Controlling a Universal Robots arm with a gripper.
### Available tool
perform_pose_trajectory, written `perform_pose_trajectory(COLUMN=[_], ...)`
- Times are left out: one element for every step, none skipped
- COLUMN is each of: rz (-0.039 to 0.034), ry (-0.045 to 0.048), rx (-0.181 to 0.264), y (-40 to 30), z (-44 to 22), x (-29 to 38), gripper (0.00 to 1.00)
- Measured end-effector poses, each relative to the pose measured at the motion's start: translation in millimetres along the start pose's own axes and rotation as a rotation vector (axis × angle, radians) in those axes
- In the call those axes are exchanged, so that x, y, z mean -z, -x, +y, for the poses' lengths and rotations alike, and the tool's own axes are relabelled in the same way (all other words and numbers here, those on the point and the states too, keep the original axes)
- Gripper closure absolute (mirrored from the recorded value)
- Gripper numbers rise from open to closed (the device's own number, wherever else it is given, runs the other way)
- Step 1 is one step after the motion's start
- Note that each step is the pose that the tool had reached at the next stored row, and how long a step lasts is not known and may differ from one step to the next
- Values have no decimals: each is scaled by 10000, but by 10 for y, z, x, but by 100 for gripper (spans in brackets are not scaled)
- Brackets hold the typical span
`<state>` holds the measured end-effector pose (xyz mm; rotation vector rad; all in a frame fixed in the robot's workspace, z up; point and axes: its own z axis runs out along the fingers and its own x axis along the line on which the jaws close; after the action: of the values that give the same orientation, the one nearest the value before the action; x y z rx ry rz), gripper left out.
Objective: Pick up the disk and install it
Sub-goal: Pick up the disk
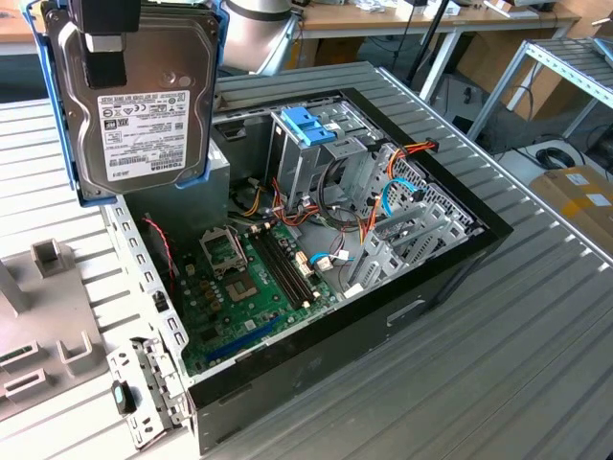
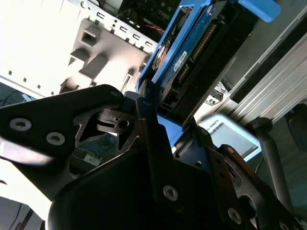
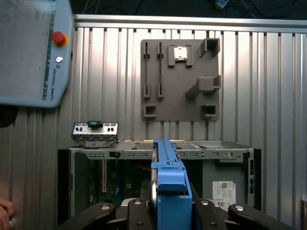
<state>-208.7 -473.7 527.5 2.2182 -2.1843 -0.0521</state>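
The disk [image 1: 144, 105], flat grey metal framed in blue plastic, hangs gripped by the black hand [image 2: 171, 116].

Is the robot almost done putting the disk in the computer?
About halfway, I'd say. Done: the disk is picked up and hangs in the air, clear of the open computer case. In hand: the gripper is shut on the disk's blue frame. Left: the disk is not installed yet; it is outside the case, apart from the metal cage.
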Motion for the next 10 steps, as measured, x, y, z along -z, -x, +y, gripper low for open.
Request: perform_pose_trajectory(rz=[0, 1, 0, 0, 0, 0, 1, 0, 1, 1], ry=[0, 0, 0, 0, 0, 0, 0, 0, 0, 0], rx=[0, 0, 0, -1, 0, 0, 0, 0, 0, 0], y=[-10, -15, -20, -26, -30, -39, -49, -55, -61, -69], z=[-5, -7, -10, -14, -16, -22, -29, -32, -34, -39], x=[0, 0, 0, 0, 0, 0, 0, 0, 0, 0], gripper=[63, 63, 63, 63, 63, 63, 63, 63, 63, 63])
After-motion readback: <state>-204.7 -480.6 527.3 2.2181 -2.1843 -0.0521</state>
